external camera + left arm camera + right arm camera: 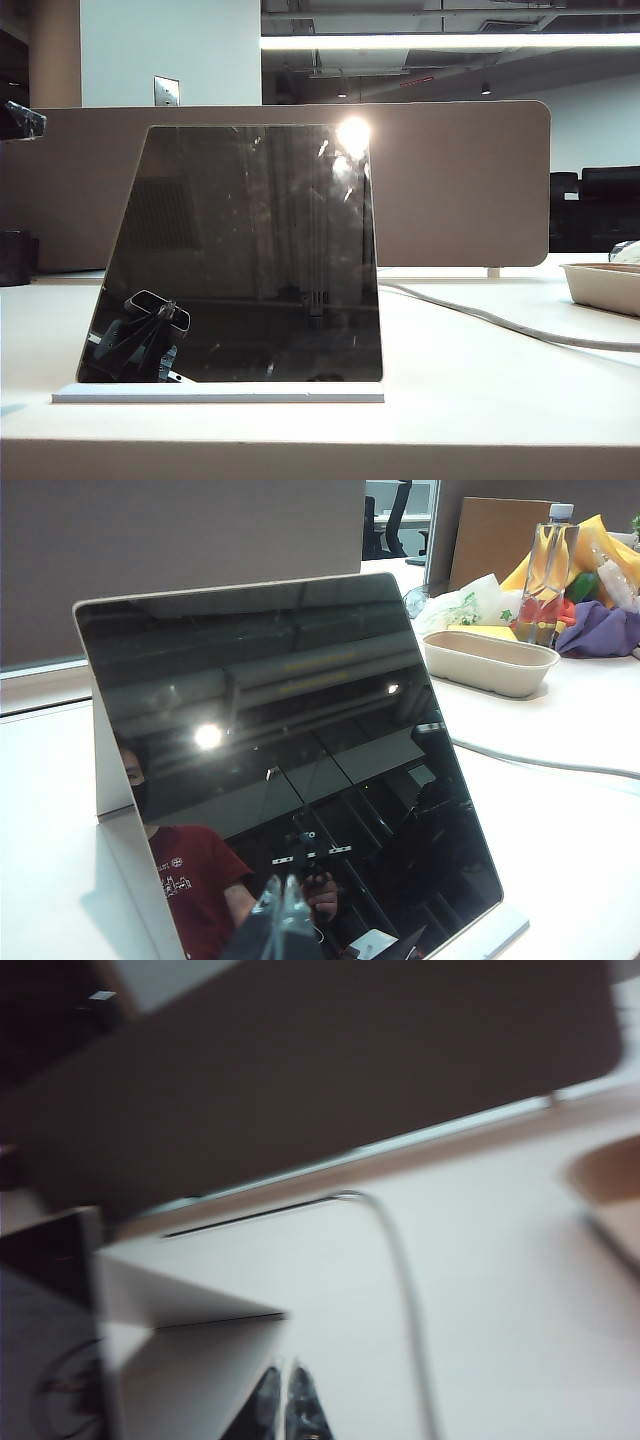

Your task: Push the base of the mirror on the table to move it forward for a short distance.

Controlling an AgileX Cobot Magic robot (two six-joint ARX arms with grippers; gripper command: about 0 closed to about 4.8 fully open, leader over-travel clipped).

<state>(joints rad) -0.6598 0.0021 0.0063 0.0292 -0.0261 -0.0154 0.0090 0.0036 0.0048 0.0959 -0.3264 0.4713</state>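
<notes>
Dark glass, white slab, white counter: that's your palette.

You've got the mirror reading near-black and glossy, with one bright white glare spot near its top corner and faint pale streaks across it. Under it, your base is plain white with a pale edge, and the counter is smooth white too. Behind, you see the divider panel in flat beige-brown. Your cable runs pale grey, and the tray is cream. The left gripper shows translucent grey; the right gripper has black jaws, blurred.
</notes>
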